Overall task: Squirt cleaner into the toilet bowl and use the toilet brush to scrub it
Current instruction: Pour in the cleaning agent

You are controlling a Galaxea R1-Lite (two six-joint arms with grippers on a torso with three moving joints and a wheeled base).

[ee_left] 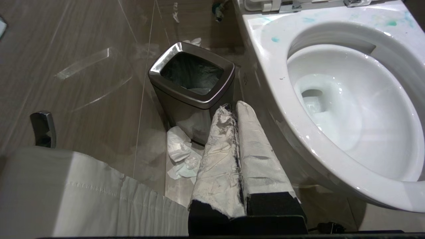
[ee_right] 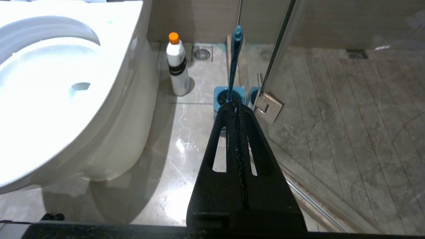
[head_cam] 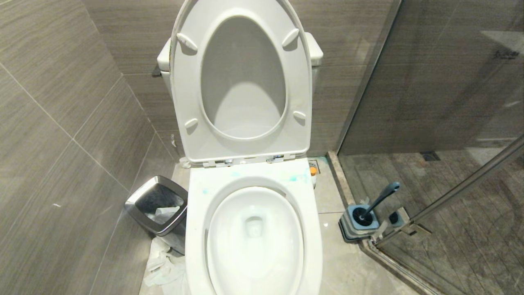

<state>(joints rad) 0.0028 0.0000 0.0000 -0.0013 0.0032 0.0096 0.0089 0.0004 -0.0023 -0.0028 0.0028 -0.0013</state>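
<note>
Left gripper (ee_left: 236,108): your fingers pressed together, empty, beside the toilet bowl (ee_left: 332,166).
Right gripper (ee_right: 236,108): closed, empty; toilet brush (ee_right: 235,56) just beyond its tips.
Cleaner (ee_right: 177,64): upper centre, beside bowl.

The toilet bowl (head_cam: 196,229) is seen with seat and lid (head_cam: 192,82) raised. A bin (head_cam: 139,205) is placed at its left; the brush (head_cam: 378,200) is stood in its holder (head_cam: 348,225) at right.

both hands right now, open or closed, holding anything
left hand: closed, holding nothing
right hand: closed, holding nothing
</note>
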